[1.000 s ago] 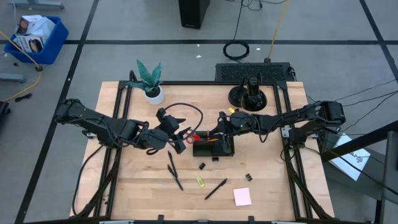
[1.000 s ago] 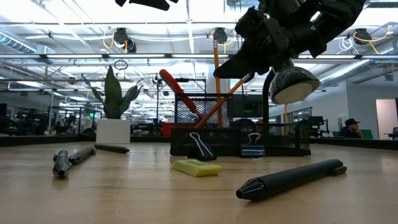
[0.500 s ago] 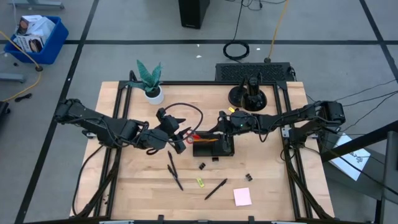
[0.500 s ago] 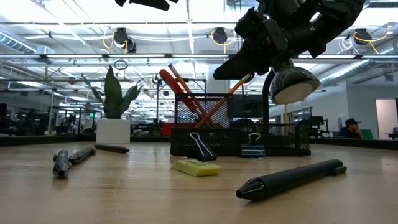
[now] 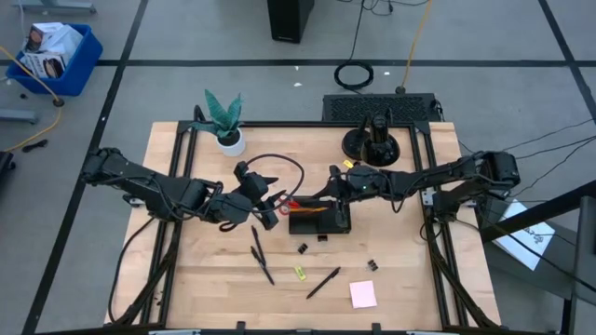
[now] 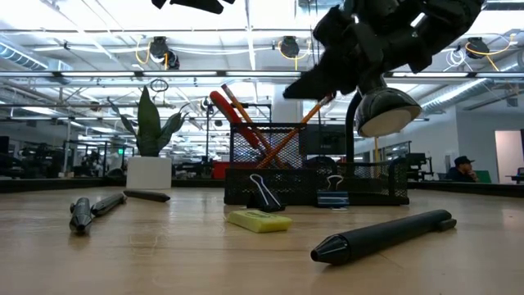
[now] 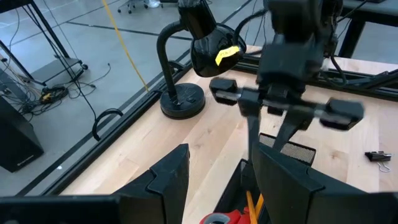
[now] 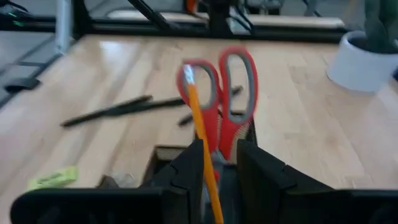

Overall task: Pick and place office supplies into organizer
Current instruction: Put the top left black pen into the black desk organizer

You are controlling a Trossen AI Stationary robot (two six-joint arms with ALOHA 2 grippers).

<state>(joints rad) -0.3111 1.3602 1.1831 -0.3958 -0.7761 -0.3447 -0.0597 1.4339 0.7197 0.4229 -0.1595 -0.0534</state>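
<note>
The black mesh organizer [image 5: 319,220] [image 6: 315,176] sits mid-table. Red-handled scissors [image 6: 223,108] [image 8: 222,93] stand in its tall compartment, handles up, leaning left. Orange pencils [image 6: 274,141] lean in it too; one pencil [image 8: 200,134] rises beside the scissors' handles and passes between my right fingers. My right gripper [image 5: 332,193] [image 8: 221,171] hovers open just above the organizer. My left gripper [image 5: 271,201] [image 7: 216,177] is open at the scissors' handles [image 7: 217,218]. Black pens [image 5: 260,252] [image 5: 323,282], clips [image 5: 303,248] [image 5: 372,266], a yellow-green piece [image 5: 300,272] and a pink pad [image 5: 363,294] lie on the table.
A plant in a white pot [image 5: 224,126] stands at the far left. A round black lamp stand [image 5: 371,144] is behind the organizer, its head [image 6: 386,111] above it. Black cable [image 5: 279,166] loops behind my left gripper. Bare wood [image 5: 205,279] lies near left.
An orange pencil has come to lean beside the scissors' handles in the organizer, where one second ago only the red handles showed. My right gripper has risen slightly above the organizer.
</note>
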